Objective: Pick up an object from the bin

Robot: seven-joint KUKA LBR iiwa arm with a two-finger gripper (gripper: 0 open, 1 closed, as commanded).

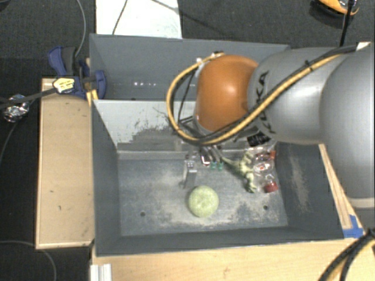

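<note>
The grey arm (316,98) reaches in from the frame's right, its tool (190,174), open or closed I cannot tell, just beside a pale green ball (203,202) in the middle of the bin (146,201).

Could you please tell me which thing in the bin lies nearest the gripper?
The round pale green ball, just beside the gripper; the clear, red-flecked heap lies farther to the right.

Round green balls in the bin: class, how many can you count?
1: the pale green ball lies on the bin floor near its middle. The arm may hide others.
</note>
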